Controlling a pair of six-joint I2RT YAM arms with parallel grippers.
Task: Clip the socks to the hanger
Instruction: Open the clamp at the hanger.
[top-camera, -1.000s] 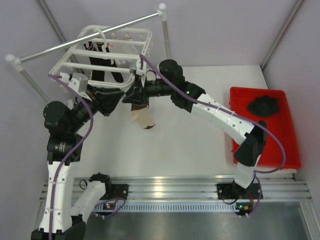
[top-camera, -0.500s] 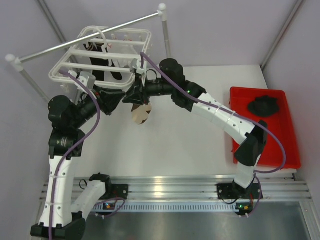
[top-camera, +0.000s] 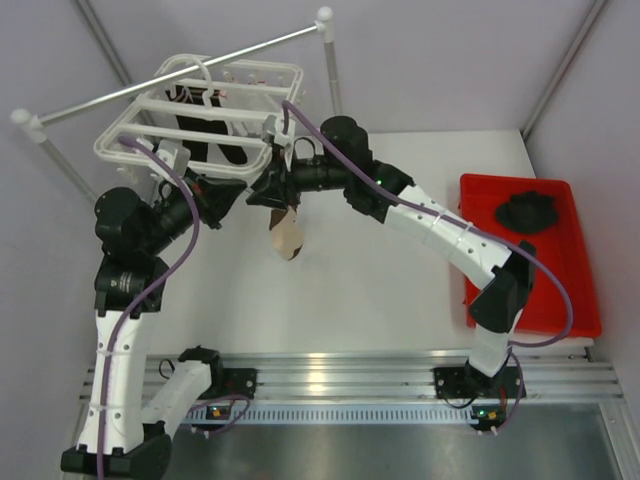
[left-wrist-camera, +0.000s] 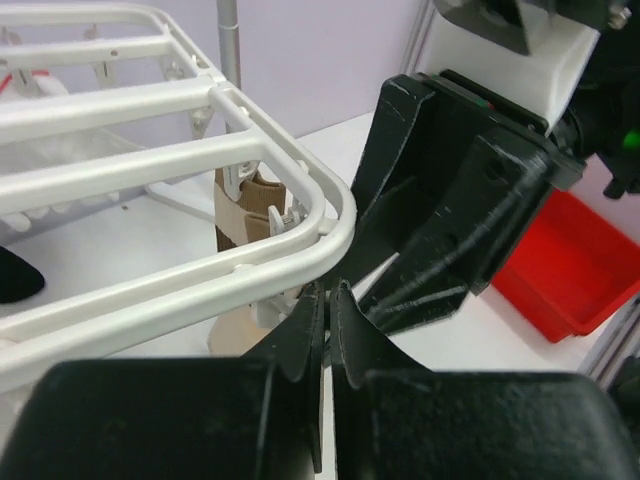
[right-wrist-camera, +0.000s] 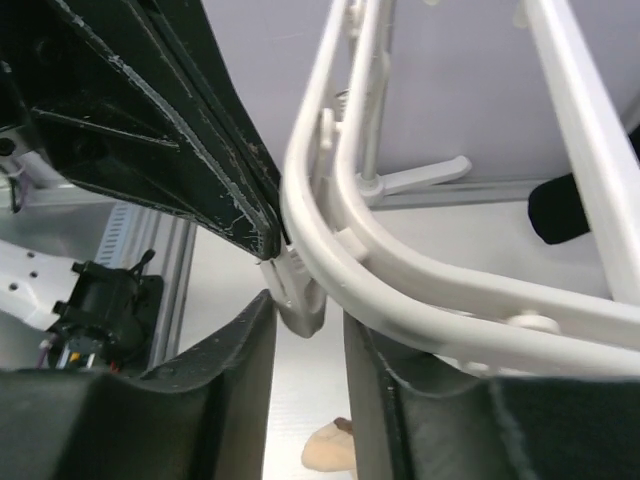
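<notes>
Starting at the upper left of the overhead view, a grey rail (top-camera: 170, 82) with white ball ends runs slantwise, and the hanger (top-camera: 130, 140) sits under it with its hook up at the rail. A black sock (top-camera: 203, 135) dangles inside the frame, between the crossbars.

Just below the hanger's near edge, the left arm reaches up and to the right. Its wrist view shows the left claw (left-wrist-camera: 325, 295) with its fingers pressed together, tips just under the rounded corner of the frame. I can see nothing between them.

Coming in from the right, the right arm meets that same corner, so the two claws sit nearly nose to nose. In its wrist view the right claw (right-wrist-camera: 308, 310) has its fingers slightly open around a small white clip (right-wrist-camera: 298, 292) that hangs from the curved rim, with the left claw's black body just beside it.

The cream sock (top-camera: 287, 235) with brown patches hangs below that corner, its brown end uppermost. In the left wrist view it is tucked up against clips under the rim. Whether its lower end touches the white table (top-camera: 380, 290) I cannot tell.

Well apart at the right of the overhead view, a red tray (top-camera: 575, 300) lies on the table, with a dark bundle (top-camera: 528, 211) in its far end.
</notes>
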